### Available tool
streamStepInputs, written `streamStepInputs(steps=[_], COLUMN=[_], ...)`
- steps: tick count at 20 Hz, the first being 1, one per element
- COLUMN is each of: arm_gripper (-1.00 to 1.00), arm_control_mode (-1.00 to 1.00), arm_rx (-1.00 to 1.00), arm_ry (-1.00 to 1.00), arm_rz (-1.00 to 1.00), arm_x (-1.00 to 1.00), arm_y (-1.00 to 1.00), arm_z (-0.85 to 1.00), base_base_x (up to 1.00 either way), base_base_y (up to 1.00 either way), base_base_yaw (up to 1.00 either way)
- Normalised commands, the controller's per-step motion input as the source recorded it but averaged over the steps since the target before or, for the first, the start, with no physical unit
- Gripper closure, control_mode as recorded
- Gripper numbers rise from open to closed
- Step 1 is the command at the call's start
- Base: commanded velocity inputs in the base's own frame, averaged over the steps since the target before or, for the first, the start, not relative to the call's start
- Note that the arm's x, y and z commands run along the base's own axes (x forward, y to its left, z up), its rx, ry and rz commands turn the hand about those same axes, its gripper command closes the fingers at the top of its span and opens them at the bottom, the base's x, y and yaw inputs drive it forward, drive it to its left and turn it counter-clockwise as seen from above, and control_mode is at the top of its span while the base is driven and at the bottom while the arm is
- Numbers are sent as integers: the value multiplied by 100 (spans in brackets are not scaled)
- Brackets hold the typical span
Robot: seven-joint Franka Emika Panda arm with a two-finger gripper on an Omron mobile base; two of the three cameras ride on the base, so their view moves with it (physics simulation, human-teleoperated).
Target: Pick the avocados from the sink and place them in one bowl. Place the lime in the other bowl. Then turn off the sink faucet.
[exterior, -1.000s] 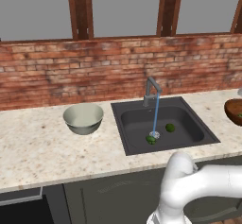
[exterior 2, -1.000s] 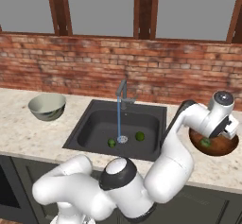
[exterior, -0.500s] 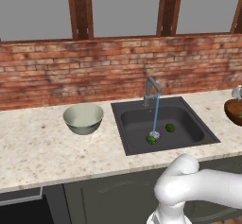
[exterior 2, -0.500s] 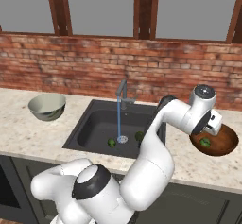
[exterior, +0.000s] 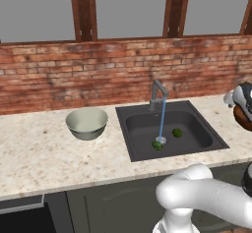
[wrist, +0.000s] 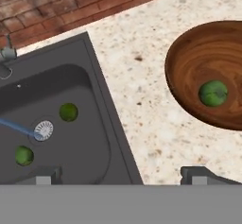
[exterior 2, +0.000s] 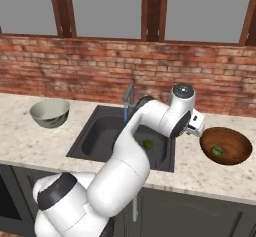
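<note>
Jaws [wrist: 121,173] spread wide and empty above the surface [wrist: 142,86] between sink [wrist: 52,124] and brown bowl [wrist: 208,72], one avocado [wrist: 213,93] already inside, next avocado [wrist: 68,112] sinkward near the drain.

One avocado [wrist: 213,93] in wooden bowl [wrist: 189,53]

Speckled beige stone surface [exterior: 44,163] across middle of left base view, brick wall behind. Dark grey sink [exterior: 142,151] recessed at centre of frame. Pale grey-green bowl [exterior: 87,123] left of sink, upright, resting on surface. Brown wooden bowl [exterior 2: 226,146] at right of right base view, on surface, well apart from sink edge. Faucet [exterior: 157,95] rising at sink's back rim.
</note>
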Motion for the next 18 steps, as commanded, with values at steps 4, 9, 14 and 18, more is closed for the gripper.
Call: streamStepInputs(steps=[4,9,14,18], arm_gripper=[-100,-100,-100,-100], arm_control_mode=[-100,-100,-100,-100], arm_rx=[0,0,0,0], arm_ry=[0,0,0,0], arm_rz=[10,11,12,11], arm_x=[-19,-20,-5,2], arm_y=[73,70,59,47], arm_z=[9,0,0,-4], base_base_x=[0,0,0,0], base_base_y=[0,0,0,0], base_base_yaw=[0,0,0,0])
